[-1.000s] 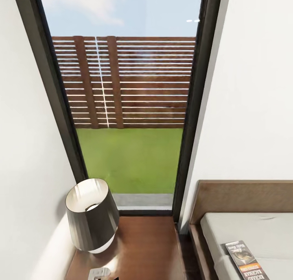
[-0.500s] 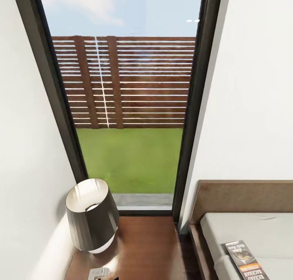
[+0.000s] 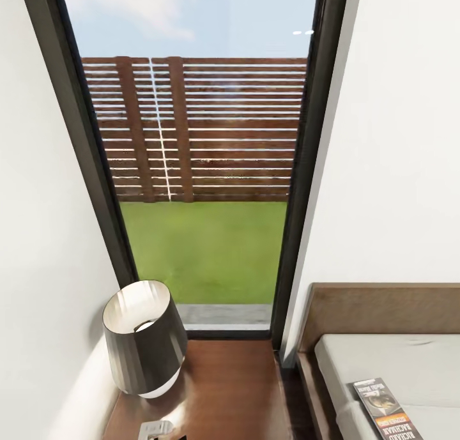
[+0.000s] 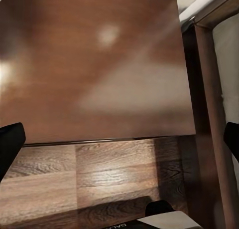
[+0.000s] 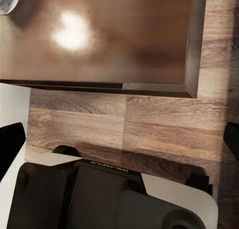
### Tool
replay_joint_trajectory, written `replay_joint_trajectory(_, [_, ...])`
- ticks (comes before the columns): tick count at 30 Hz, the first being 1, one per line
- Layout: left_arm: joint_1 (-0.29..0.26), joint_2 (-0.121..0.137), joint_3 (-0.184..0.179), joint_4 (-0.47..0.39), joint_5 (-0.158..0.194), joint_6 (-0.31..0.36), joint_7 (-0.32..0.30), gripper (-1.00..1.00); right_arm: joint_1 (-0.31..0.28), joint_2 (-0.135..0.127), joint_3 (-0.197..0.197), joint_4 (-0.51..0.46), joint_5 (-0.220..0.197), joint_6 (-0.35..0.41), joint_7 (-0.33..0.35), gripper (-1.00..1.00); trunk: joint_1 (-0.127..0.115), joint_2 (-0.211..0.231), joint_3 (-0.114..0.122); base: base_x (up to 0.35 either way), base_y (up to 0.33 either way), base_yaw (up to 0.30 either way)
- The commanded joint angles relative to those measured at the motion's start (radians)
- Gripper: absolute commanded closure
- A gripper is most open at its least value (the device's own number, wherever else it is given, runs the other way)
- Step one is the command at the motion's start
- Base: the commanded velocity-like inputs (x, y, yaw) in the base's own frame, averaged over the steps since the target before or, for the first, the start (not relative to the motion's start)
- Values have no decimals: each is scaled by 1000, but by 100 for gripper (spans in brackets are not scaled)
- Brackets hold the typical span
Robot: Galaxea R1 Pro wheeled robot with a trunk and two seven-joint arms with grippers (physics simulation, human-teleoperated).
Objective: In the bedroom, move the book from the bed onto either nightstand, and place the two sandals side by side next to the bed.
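The head view faces a tall black-framed window [image 3: 191, 172] set between plain white walls, with a brown slatted fence [image 3: 204, 130] and flat green grass beyond the glass. Below it stands the nightstand [image 3: 230, 389], its top a smooth, glossy reddish-brown wood that catches soft highlights. On the top's left side sits a lamp [image 3: 144, 338] with a dark tapered shade, tilted so its pale inner surface shows. A small white object [image 3: 156, 429] lies at the near edge of the top; what it is cannot be told.

To the right, just beside the nightstand with a narrow dark gap between, is the bed [image 3: 383, 309]: a flat brown wooden headboard and frame around a matte grey-white mattress. The book [image 3: 383, 409] lies flat on the mattress near its left edge, thin and rectangular, with a dark cover photo and an orange band.

The left wrist view looks straight down on the nightstand's top and its front edge, with wood-plank floor [image 4: 99, 174] below. The left gripper [image 4: 119, 139] shows only two black fingertips [image 4: 9, 144] at opposite sides of the picture, spread wide with nothing between them.

The right wrist view also points down, over a corner of the nightstand and grained planks, with the robot's dark and white body beneath. The right gripper [image 5: 122, 139] likewise has its fingertips [image 5: 10, 144] far apart, holding nothing.
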Motion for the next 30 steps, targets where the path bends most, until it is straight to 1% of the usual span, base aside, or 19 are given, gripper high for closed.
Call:
replay_joint_trajectory(1, [-1, 0, 5, 1, -3, -3, -4, -100, -2, 0, 2, 5, -7, -6, 5, -100, 0, -2, -2, 0, 0, 0])
replay_joint_trajectory(30, [-1, 0, 5, 1, -3, -3, -4, -100, -2, 0, 2, 5, -12, -5, 5, -100, 0, -2, -2, 0, 0, 0])
